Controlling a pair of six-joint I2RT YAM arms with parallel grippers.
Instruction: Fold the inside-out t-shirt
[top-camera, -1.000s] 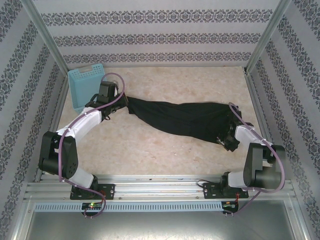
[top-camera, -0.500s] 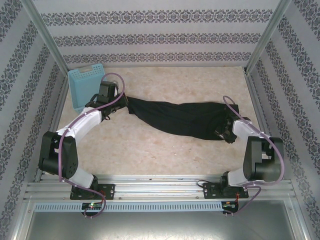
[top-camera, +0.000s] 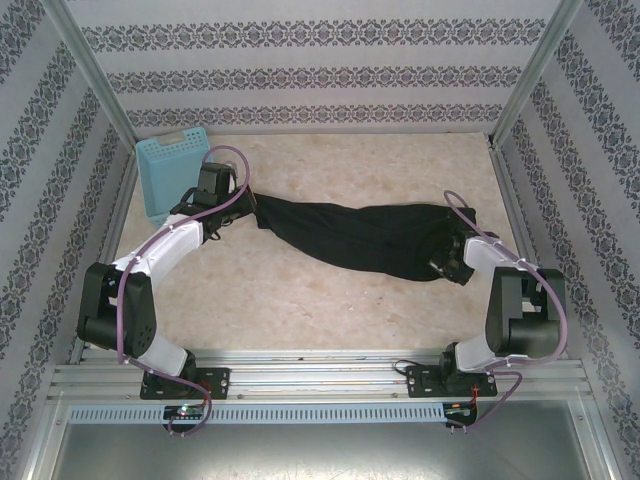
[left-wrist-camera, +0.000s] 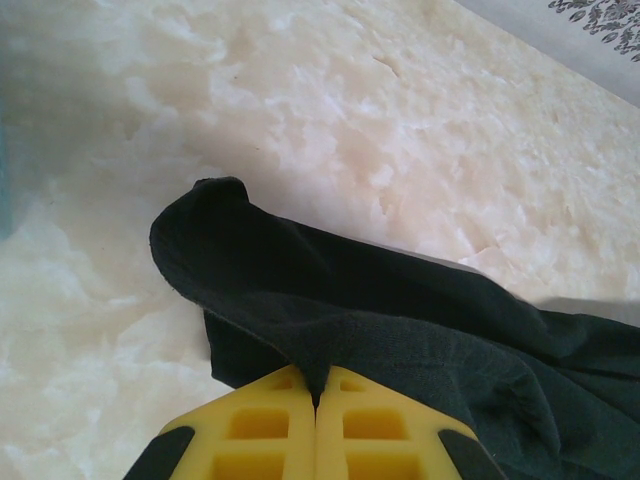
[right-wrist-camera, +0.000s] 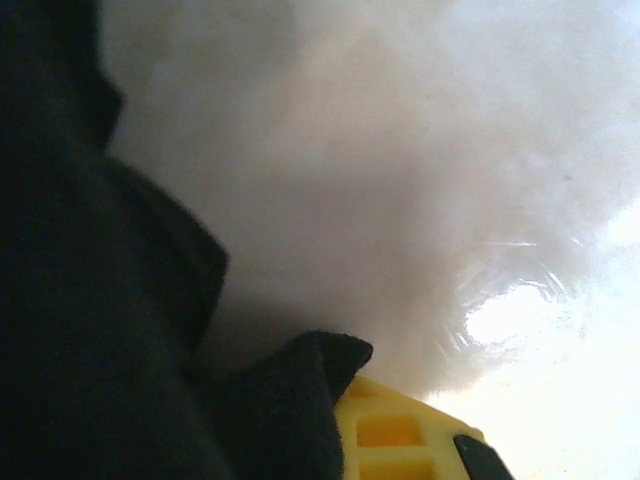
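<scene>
- Black t-shirt (top-camera: 360, 238): bunched into a long rope-like strip across mid table, running from upper L to lower R, thicker toward the R end. Sags in the middle and rests on the tabletop there.
- L end of the shirt: a narrow twisted bit, pinched by the L gripper (top-camera: 250, 212). L wrist cam: jaws closed tight, a cloth fold (left-wrist-camera: 400, 330) squeezed in the seam between the two yellow pads (left-wrist-camera: 260, 425). A rounded flap of fabric sticks out past the pads above the table.
- R end of the shirt: bunched up at the R gripper (top-camera: 440, 262). R wrist cam: jaws closed, with a dark cloth fold (right-wrist-camera: 90, 300) caught at the yellow pad (right-wrist-camera: 400, 430). More fabric fills the L side of that view; rest is blurry.
- Table (top-camera: 330, 310): pale marbled cream top.
- Basket (top-camera: 170, 170): light blue plastic w/ slotted sides, at the far L corner, standing upright on the table, just behind the L arm. Not touching the shirt.
- Arms: both bent inward from their bases at the near edge, w/ purple cables (top-camera: 225, 160) looped along them.
- Walls (top-camera: 300, 70): white w/ dark ornamental bands; any lettering there is too small to read.
</scene>
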